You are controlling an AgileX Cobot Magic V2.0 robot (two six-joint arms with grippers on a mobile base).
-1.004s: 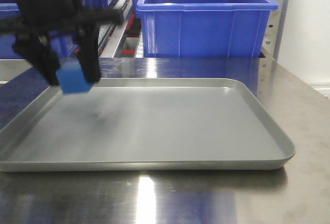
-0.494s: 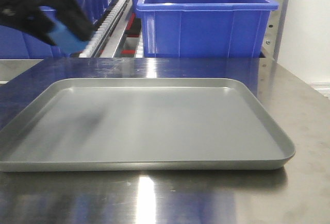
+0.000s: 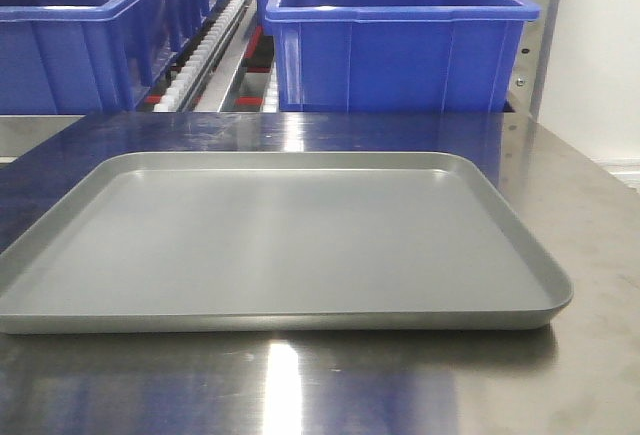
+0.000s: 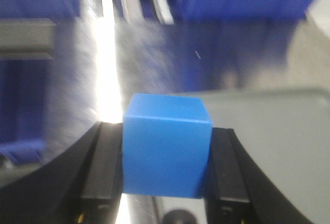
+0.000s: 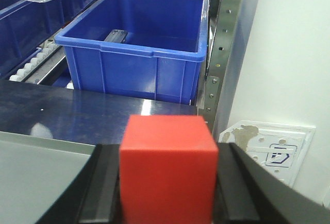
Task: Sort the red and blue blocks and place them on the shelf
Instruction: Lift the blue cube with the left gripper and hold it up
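The blue block (image 4: pixel 166 144) sits between the two black fingers of my left gripper (image 4: pixel 166 154), which is shut on it; the background in the left wrist view is blurred. My right gripper (image 5: pixel 167 183) is shut on the red block (image 5: pixel 167 165), held above the steel tabletop near the tray's right edge. The shelf (image 3: pixel 205 50) with its roller tracks and blue bins stands behind the table. Neither gripper nor block shows in the front view.
A flat grey rimmed tray (image 3: pixel 500 215) lies on the shiny steel tabletop (image 3: pixel 590 195). Large blue bins (image 3: pixel 400 45) (image 5: pixel 139 54) stand on the rack behind it. A perforated metal upright (image 5: pixel 223 44) and a white wall are at the right.
In the front view my left gripper, holding the blue block, rose from the tray's far left corner, moved up and left, and left the picture.
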